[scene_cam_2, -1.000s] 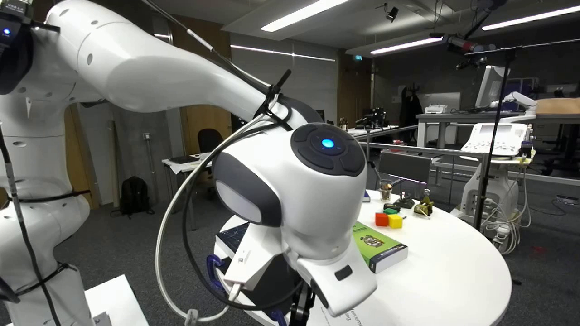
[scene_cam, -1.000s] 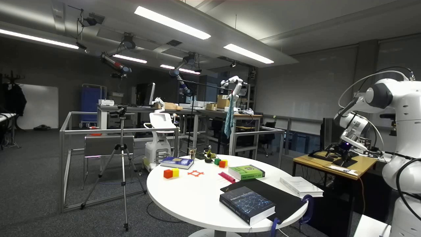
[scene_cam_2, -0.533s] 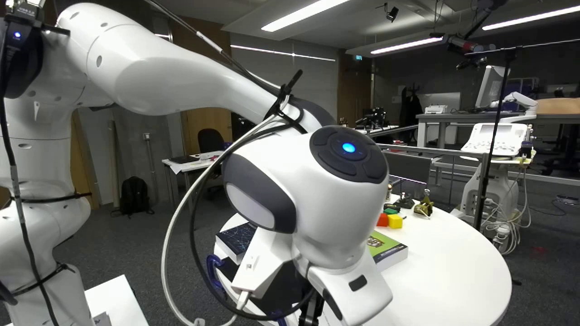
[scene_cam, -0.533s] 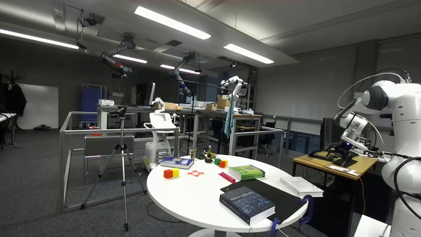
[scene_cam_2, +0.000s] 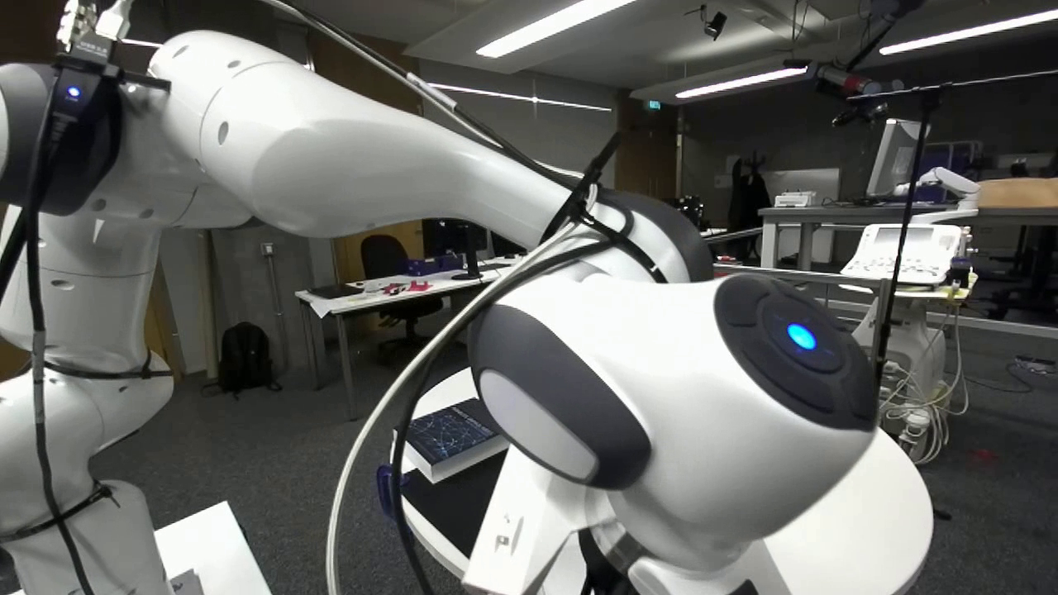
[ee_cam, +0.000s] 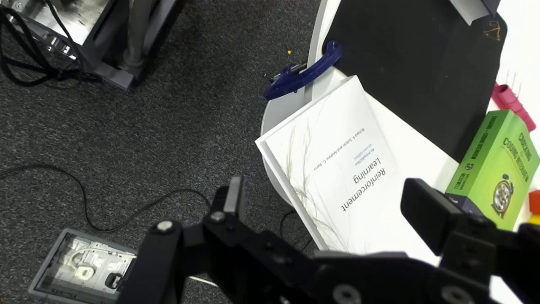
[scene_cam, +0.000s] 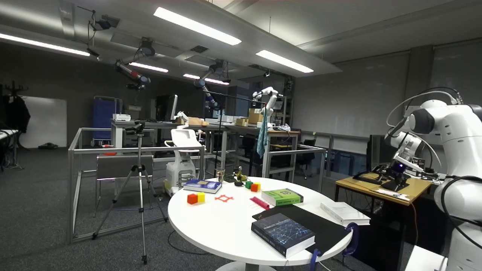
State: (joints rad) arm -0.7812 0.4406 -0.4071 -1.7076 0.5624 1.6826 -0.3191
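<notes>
My gripper (ee_cam: 327,200) is open in the wrist view, with nothing between its fingers. It is above and nearest to a white book titled Reinforcement Learning (ee_cam: 333,164), which lies flat with one side over the table edge. The book also shows in an exterior view (scene_cam: 344,213). A thick green book (ee_cam: 495,169) lies beyond the right finger; it also shows in an exterior view (scene_cam: 282,196). A black mat (ee_cam: 413,71) lies beside the white book. A dark blue book with a network pattern (scene_cam: 283,230) rests on the mat. In an exterior view the arm hides the fingers.
The round white table (scene_cam: 211,229) carries a blue clamp (ee_cam: 303,80) at its edge and a pink cylinder (scene_cam: 260,202). Farther off are a red block (scene_cam: 192,198), a blue book (scene_cam: 202,185) and an orange frame (scene_cam: 224,198). A tripod (scene_cam: 140,188) stands beside the table.
The arm has leaned down and outward. In an exterior view its wrist has moved right and lower, looks larger, and now covers the green book and blocks. The table objects have not moved.
</notes>
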